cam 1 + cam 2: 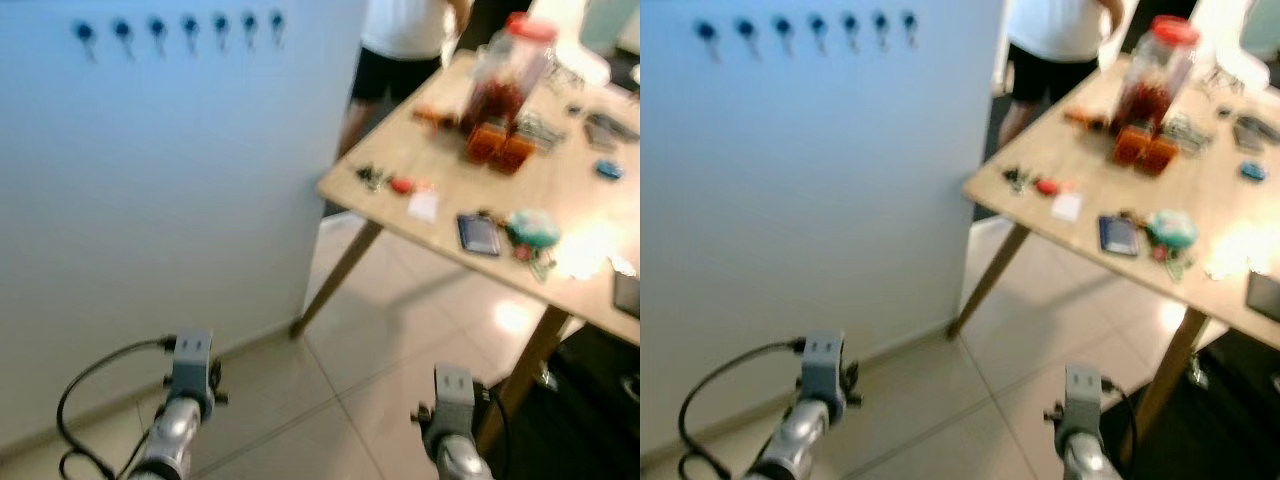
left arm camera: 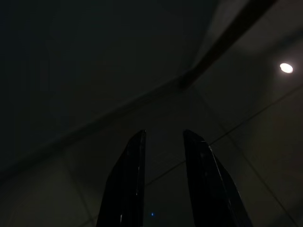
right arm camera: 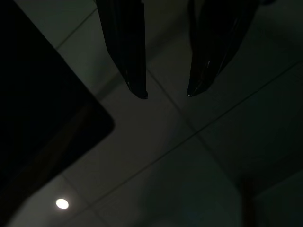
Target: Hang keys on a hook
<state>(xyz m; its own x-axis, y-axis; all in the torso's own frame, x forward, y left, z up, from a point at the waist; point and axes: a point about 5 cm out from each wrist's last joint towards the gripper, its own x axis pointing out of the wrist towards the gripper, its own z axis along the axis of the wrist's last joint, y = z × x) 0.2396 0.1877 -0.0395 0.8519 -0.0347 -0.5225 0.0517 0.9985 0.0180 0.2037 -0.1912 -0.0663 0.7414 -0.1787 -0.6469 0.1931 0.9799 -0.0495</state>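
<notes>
A bunch of dark keys (image 1: 370, 177) with a red tag (image 1: 401, 185) lies near the corner of the wooden table (image 1: 350, 195) on my right. High on the white wall panel to my left runs a row of several blue hooks (image 1: 158, 27), all bare as far as the blur lets me tell. Both arms hang low over the tiled floor, the left arm (image 1: 190, 368) near the wall and the right arm (image 1: 453, 398) by the table leg. In the dark wrist views my left gripper (image 2: 164, 135) and right gripper (image 3: 165, 94) are both open and hold nothing.
The table also carries a red-lidded jar (image 1: 510, 75), orange boxes (image 1: 498, 146), a dark phone (image 1: 478, 233), a teal object (image 1: 533, 227) and small clutter. A person in a white top and black shorts (image 1: 398, 45) stands behind the table's far corner. Angled table legs (image 1: 340, 275) reach the floor.
</notes>
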